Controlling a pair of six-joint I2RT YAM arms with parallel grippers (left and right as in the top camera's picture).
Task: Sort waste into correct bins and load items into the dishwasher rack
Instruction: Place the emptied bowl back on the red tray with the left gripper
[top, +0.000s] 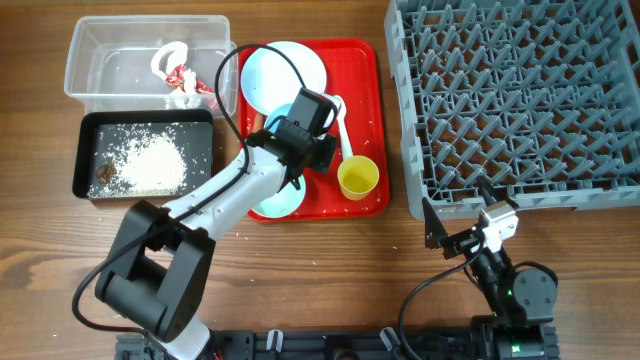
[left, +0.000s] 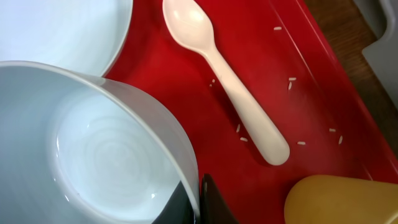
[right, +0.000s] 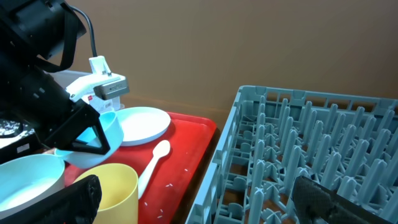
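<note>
My left gripper (top: 305, 135) (left: 199, 199) is shut on the rim of a pale-blue bowl (left: 93, 149) (right: 112, 130) and holds it tilted above the red tray (top: 370, 70). On the tray lie a second bowl (top: 278, 200), the round plate (top: 285, 70), the white spoon (top: 343, 130) and the yellow cup (top: 358, 177), with loose rice grains (left: 292, 81). The grey rack (top: 520, 100) stands at the right. My right gripper (top: 470, 225) (right: 205, 205) is open and empty at the rack's near left corner.
The clear tub (top: 110, 60) at the back left holds the red-and-white wrapper (top: 180, 80). The black tub (top: 85, 150) in front of it holds rice (top: 155, 165) and a brown lump (top: 105, 175). The left arm's cable loops over the plate.
</note>
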